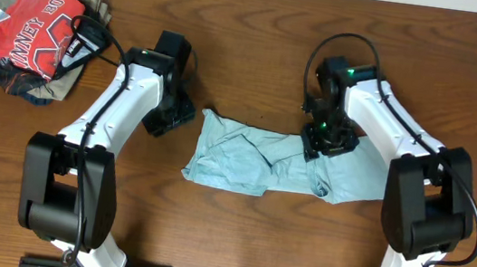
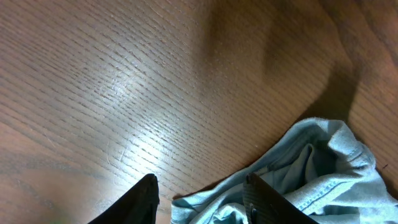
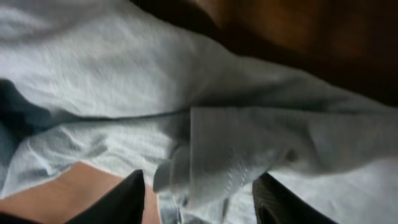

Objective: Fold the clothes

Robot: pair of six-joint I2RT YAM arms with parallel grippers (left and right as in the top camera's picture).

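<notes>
Garment [image 1: 245, 157] crumpled. Left end effector [image 2: 200, 190] wide at its corner; right end effector [image 3: 199, 183] wide astride a ridge: best pinch hem only.

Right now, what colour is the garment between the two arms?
The garment is plain pale blue-grey, best seen overhead.

Pale blue-grey clothes [image 1: 245, 157], red white-lettered T-shirt [image 1: 37, 31], brown wood-grain table [image 1: 261, 27]

**Clearance and obstructions**

Brown wooden desk [image 1: 252, 26]: open lanes at far centre and near centre.
Blocking: wrinkled pale blue-grey fabric garment [image 1: 245, 157], mid-desk; heap of red, khaki and dark clothes [image 1: 36, 36], far-left corner; white-and-black left arm [image 1: 123, 106] and right arm [image 1: 385, 124], flanking the garment.
</notes>
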